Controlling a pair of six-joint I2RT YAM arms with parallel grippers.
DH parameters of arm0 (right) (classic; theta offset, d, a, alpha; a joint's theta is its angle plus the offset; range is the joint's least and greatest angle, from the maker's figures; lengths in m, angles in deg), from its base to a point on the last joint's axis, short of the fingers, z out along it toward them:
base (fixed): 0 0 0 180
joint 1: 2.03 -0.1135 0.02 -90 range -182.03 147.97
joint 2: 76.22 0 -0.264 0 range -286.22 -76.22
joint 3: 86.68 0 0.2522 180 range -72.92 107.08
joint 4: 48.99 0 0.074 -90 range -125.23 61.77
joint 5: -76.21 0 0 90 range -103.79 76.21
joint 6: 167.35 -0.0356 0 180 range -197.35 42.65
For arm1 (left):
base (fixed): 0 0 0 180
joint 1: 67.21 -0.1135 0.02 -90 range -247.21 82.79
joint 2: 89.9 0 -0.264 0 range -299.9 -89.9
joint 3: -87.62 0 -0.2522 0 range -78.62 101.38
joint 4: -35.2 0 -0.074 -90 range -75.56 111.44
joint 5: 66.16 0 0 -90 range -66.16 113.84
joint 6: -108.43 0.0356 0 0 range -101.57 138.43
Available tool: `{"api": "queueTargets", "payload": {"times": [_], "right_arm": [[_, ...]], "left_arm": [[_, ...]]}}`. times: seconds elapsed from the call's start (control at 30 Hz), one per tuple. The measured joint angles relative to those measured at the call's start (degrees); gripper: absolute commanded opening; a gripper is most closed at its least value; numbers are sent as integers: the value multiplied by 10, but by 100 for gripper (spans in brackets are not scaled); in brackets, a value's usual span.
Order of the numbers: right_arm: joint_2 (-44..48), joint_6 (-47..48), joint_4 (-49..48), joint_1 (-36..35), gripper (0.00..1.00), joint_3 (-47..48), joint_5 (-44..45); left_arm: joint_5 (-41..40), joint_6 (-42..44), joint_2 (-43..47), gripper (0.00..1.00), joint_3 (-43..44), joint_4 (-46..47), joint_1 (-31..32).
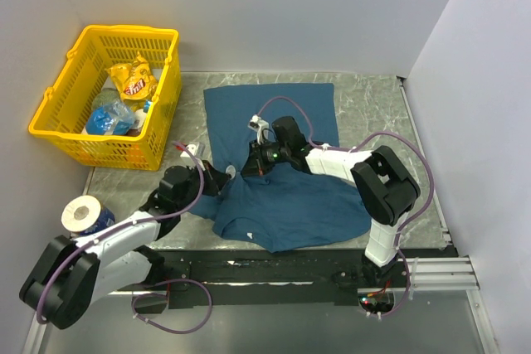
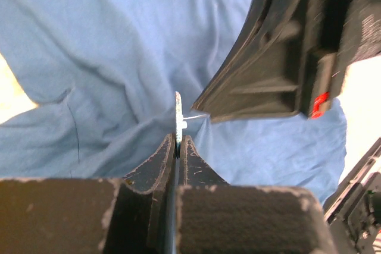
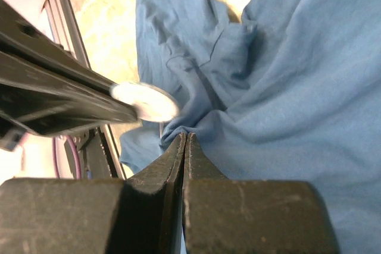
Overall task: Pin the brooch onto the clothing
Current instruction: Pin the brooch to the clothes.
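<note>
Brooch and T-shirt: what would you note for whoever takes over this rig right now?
Left tool shut on the brooch, held edge-on, its pin toward the right tool.
Right tool shut, apparently pinching a raised fold of the T-shirt beside the brooch.
T-shirt lies on the table, bunched up where the tools meet.
Done: brooch and fabric gripped, close together.
Left: push pin through the fold, fasten, release.

Small round silver brooch (image 3: 149,100) pinched edge-on in left pincer (image 2: 178,140), just above rumpled blue T-shirt (image 1: 282,196).
</note>
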Motion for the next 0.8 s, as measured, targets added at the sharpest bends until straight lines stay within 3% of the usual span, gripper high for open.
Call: {"api": "queueTargets", "payload": {"times": [0.47, 0.8], "right_arm": [[0, -4, -14, 0, 0, -7, -10], [0, -27, -42, 1, 0, -27, -23]], "left_arm": [[24, -10, 14, 1, -4, 10, -12], [50, -28, -37, 1, -4, 48, -15]]}}
